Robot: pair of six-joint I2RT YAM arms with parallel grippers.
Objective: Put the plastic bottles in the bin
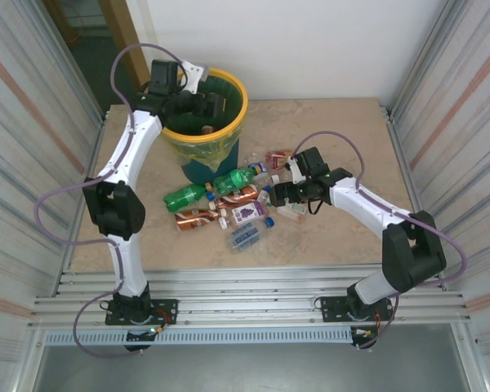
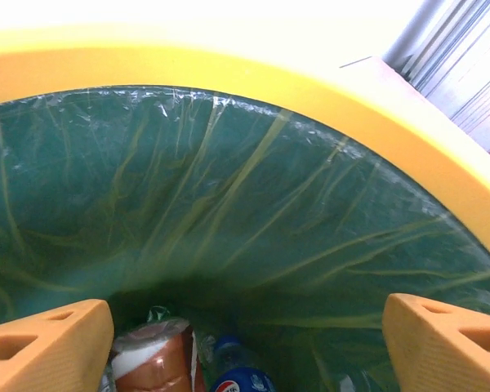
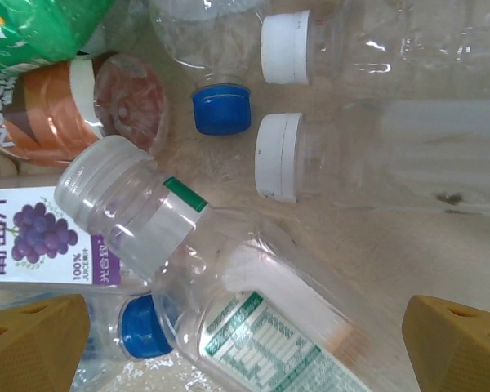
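Note:
The bin (image 1: 235,88), yellow-rimmed with a see-through yellowish liner, stands at the back left of the table. My left gripper (image 1: 200,104) hangs over its mouth, open and holding nothing. In the left wrist view the left gripper (image 2: 245,351) frames the bin's rim (image 2: 229,69); a brown bottle (image 2: 151,363) and a blue-labelled bottle (image 2: 238,377) lie at the bottom. Loose plastic bottles lie mid-table: green ones (image 1: 184,196), a brown one (image 1: 196,219), a grape-labelled one (image 1: 247,212). My right gripper (image 1: 279,194) is open low over them, its fingers either side of a clear bottle (image 3: 261,327) with a green-white label.
Corrugated metal walls close in both sides of the table (image 1: 343,131). Near the right gripper lie a grape-label bottle (image 3: 41,241), a brown bottle (image 3: 65,110), a blue cap (image 3: 220,109) and white-capped clear bottles (image 3: 278,155). A clear blue-capped bottle (image 1: 247,235) lies nearest the front edge.

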